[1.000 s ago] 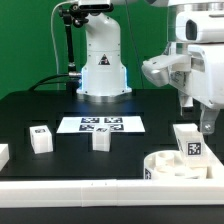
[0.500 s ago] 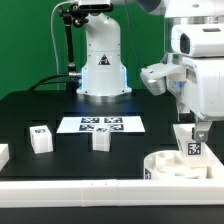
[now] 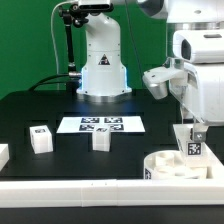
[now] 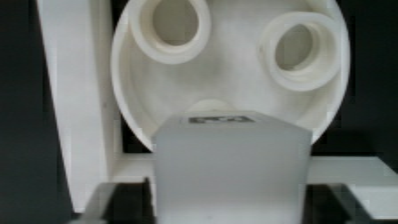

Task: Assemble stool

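At the exterior view's far left a white block (image 3: 3, 153), probably another leg, sits half out of frame. Next comes a tagged leg (image 3: 40, 138), then the marker board (image 3: 100, 125) with a second leg (image 3: 101, 139) just in front of it. None of these has shifted.

The change is all on the exterior view's right. The gripper (image 3: 197, 130) has come down over the third leg (image 3: 190, 146), which stands upright in the round seat (image 3: 165, 163). From the wrist, the third leg (image 4: 231, 170) sits between the fingers, with the seat (image 4: 222, 75) and its sockets beyond. I cannot tell whether the jaws already pinch it. To me, the screwing-in is starting.
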Controlling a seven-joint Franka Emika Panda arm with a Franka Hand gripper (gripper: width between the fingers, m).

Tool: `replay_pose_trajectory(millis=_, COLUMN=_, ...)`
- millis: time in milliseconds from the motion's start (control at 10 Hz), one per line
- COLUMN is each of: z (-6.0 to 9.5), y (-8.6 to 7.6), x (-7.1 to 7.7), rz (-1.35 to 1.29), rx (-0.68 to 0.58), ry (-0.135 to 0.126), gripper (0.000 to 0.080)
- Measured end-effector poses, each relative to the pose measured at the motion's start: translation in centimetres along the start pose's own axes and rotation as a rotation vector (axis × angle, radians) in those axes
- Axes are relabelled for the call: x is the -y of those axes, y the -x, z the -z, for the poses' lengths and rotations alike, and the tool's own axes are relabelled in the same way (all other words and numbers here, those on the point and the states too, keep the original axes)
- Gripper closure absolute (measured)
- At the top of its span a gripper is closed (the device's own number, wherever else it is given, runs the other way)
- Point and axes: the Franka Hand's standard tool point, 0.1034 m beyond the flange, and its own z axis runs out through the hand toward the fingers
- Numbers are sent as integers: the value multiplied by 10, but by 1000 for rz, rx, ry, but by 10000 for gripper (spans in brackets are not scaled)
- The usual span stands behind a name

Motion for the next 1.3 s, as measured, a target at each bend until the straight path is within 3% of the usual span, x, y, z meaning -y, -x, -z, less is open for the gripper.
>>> replay_pose_trajectory(millis=100, z=0, y=0, x=0, rz=-15, rx=0, ry=0, gripper=462)
replay_pose_trajectory(millis=400, z=0, y=1, x=0, rz=-101, rx=-1, ry=0, gripper=461)
replay_pose_trajectory(millis=500, z=0, y=0, x=1, rz=-195, rx=-2, ry=-7, gripper=461)
replay_pose_trajectory(millis=700, z=-1, y=2, x=5, rz=-408, rx=9, ry=-45, gripper=460)
replay_pose_trajectory(millis=900, z=-1, y=0, x=5, rz=-642, rx=-5, ry=-56, gripper=459)
replay_pose_trajectory(millis=1300, z=-2, y=-2, x=1, rz=-876, rx=-23, ry=-38, gripper=459)
